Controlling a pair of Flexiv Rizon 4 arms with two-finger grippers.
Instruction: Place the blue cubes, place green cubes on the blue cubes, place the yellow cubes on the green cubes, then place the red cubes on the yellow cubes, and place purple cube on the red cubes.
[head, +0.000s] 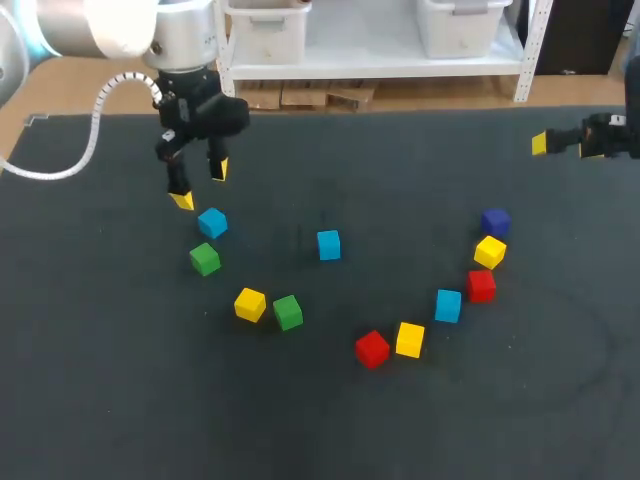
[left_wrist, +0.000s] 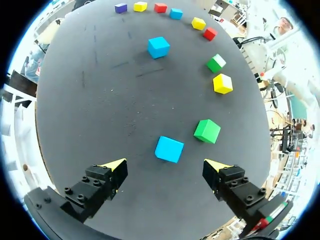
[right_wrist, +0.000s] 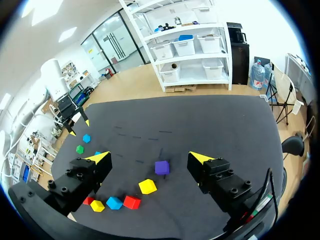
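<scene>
Near blue cube (left_wrist: 169, 149), green cube (left_wrist: 207, 130)

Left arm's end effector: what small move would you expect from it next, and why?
Probably ease forward and down until the open left end effector straddles the nearest blue cube. That cube lies on the table just ahead of it, nothing is stacked yet, and the blue cubes go first.
</scene>
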